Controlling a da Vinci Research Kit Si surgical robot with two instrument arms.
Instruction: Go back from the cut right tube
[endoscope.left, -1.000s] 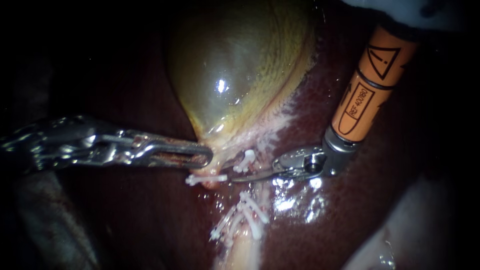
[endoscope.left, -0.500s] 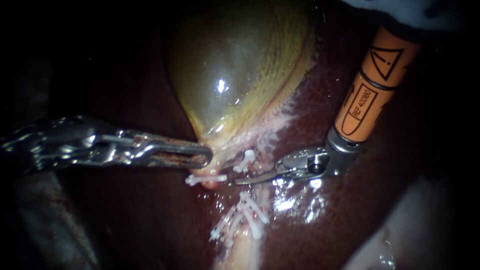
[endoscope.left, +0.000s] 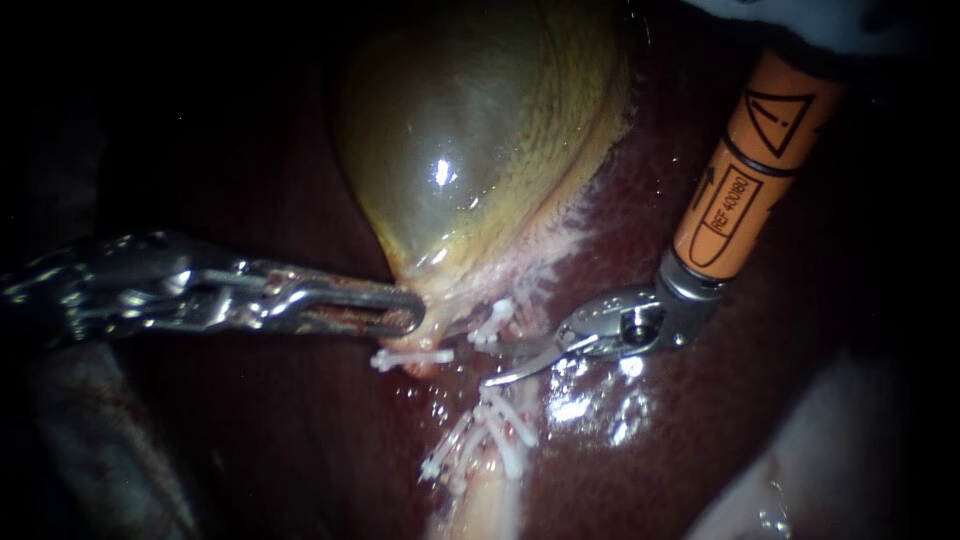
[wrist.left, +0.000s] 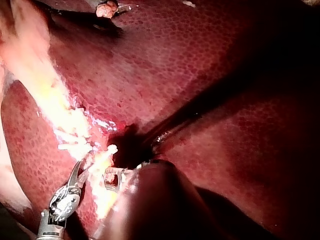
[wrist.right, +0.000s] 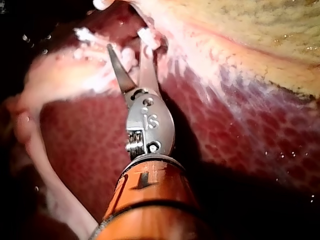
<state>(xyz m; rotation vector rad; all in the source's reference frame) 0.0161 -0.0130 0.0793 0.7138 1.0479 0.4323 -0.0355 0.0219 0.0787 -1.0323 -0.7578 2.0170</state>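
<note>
Right instrument (endoscope.left: 494, 363) shifts slightly right, claw now apart beside the clips (endoscope.left: 490, 322). Left instrument (endoscope.left: 410, 315) claw clamps gallbladder (endoscope.left: 450, 150); retreat barely begun, keep withdrawing right.

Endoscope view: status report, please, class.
Left instrument shut on gallbladder. Right instrument open, beside clipped tube, holding nothing. Path back over liver looks clear.

The only markings stood on my right instrument (endoscope.left: 495, 364): black print and a sign on its orange sleeve (endoscope.left: 745, 180), and stamped characters on its metal wrist (wrist.right: 148, 122). I did not read them off.
</note>
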